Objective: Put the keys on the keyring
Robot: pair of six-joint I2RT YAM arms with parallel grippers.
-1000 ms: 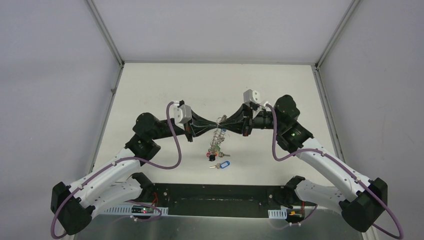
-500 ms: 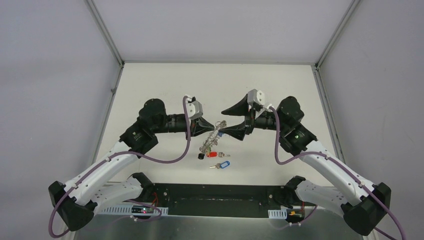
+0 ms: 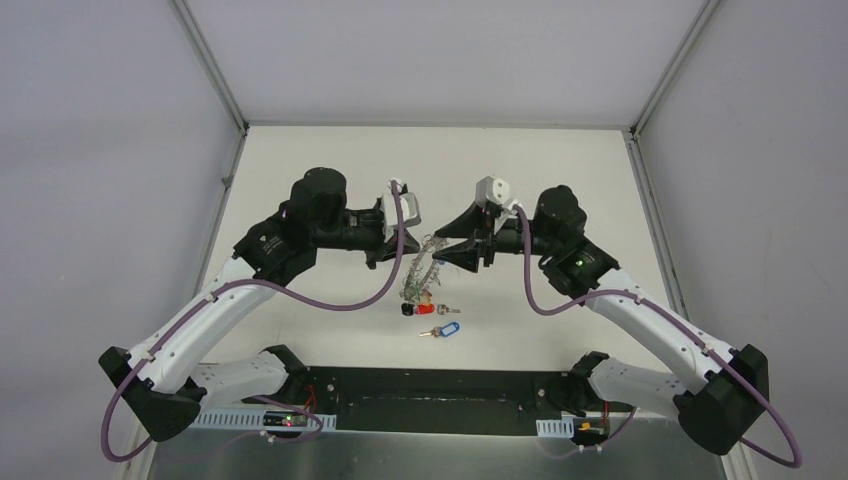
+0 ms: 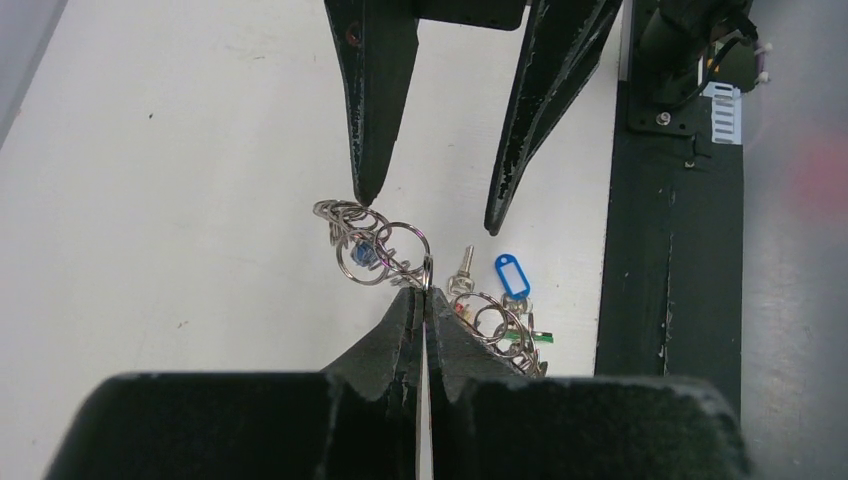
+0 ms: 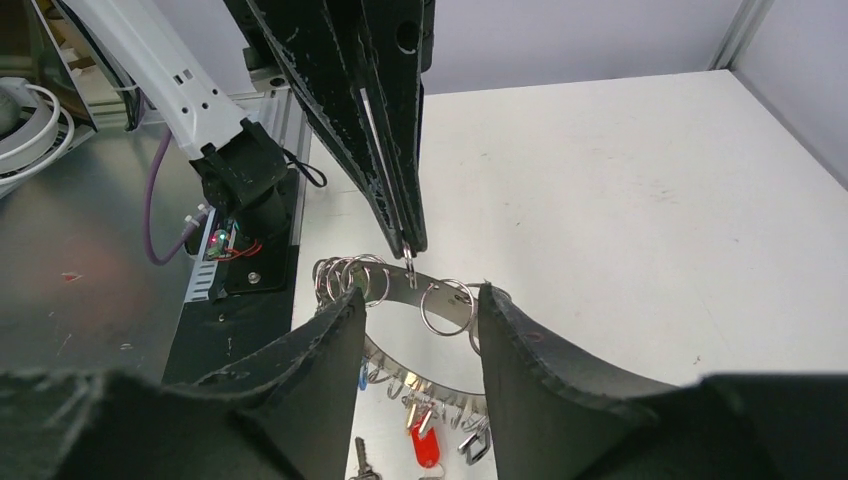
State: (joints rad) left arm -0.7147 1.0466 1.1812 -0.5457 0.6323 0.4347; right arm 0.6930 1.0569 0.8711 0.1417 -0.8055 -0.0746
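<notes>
Left gripper (image 4: pixel 425 293) is clamping the keyring (image 5: pixel 398 284) aloft; right gripper (image 4: pixel 430 212), jaws apart, is hovering beside it, with the blue-tagged key (image 3: pixel 446 328) probably awaiting pickup.

A white table (image 3: pixel 300 180) fills the floor of a booth with plain grey walls (image 3: pixel 100 200) and slim metal corner posts (image 3: pixel 212 70), while a black plate (image 3: pixel 440 400) and a grey metal sheet (image 3: pixel 420 455) run along its near edge, beside a small circuit board (image 3: pixel 288 422).

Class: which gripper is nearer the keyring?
Left. The left gripper is shut on the keyring, touching it. The right gripper stands open close by, one fingertip almost at its edge, gripping nothing.
</notes>
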